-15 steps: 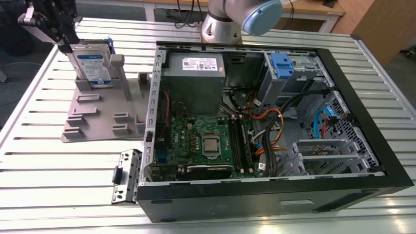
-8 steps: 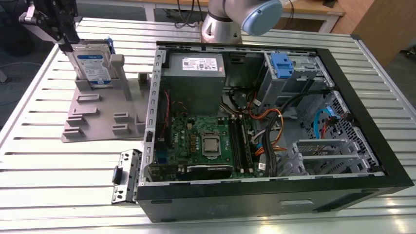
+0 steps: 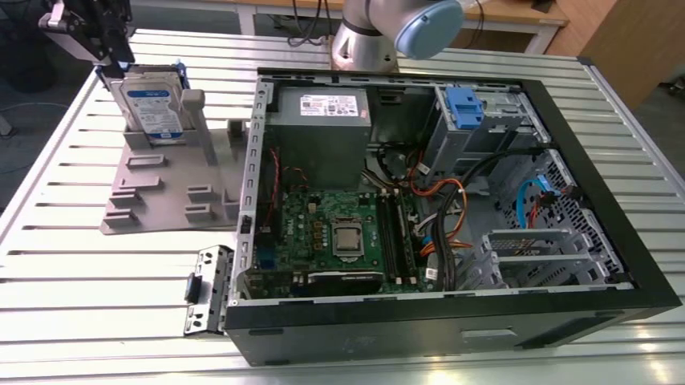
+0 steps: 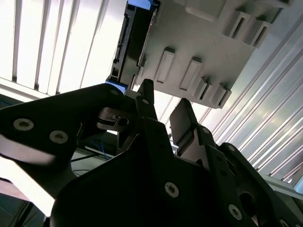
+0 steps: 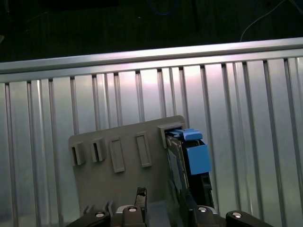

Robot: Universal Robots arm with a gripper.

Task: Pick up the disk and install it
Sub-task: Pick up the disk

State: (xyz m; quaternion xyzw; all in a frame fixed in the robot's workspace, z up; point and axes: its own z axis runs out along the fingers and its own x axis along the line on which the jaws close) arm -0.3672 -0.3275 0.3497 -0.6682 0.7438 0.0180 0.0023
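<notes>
At the exterior view's upper left, the disk [image 3: 150, 108] stands upright on edge in a slot of the grey holder [image 3: 160, 192]. The holder lies on the slatted table [image 3: 64, 257], just beside the open PC case [image 3: 428, 333]. Just above the disk hangs the gripper [image 4: 163, 101], jaws apart and holding nothing. The disk bears a white-and-blue label. A grey box [image 3: 321, 136] inside the case carries a white sticker [image 3: 330, 104]. I cannot read either print.
</notes>
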